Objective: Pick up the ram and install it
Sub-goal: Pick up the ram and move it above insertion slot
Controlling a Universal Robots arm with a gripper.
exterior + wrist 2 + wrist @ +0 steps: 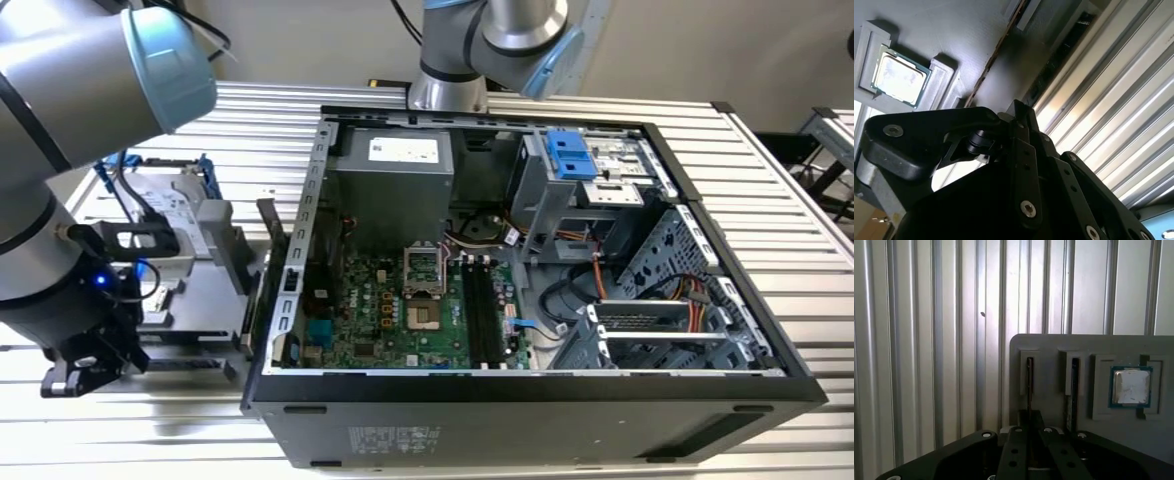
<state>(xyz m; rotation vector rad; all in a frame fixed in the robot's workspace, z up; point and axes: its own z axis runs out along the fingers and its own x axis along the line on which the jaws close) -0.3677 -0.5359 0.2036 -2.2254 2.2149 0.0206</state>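
Note:
The ram (1029, 385) stands on edge in a slot of a grey holder (1054, 345). In the first wrist view my gripper (1029, 419) sits at its near end, its black fingers (1015, 450) drawn close together on either side of the stick. In the second wrist view the ram (996, 55) is a thin brownish edge running up from my gripper (1021, 114). In the exterior view my gripper (94, 362) hangs low at the exterior view's left, beside the open computer case (534, 395). The motherboard's black slots (483, 310) lie inside the case.
A second thin stick (1074, 390) stands in the neighbouring slot. A square silver processor chip (1130, 386) lies in a recess of the same holder, also seen in the second wrist view (899, 80). The ribbed metal table (929, 340) stretches beyond. A second arm's base (447, 90) stands behind the case.

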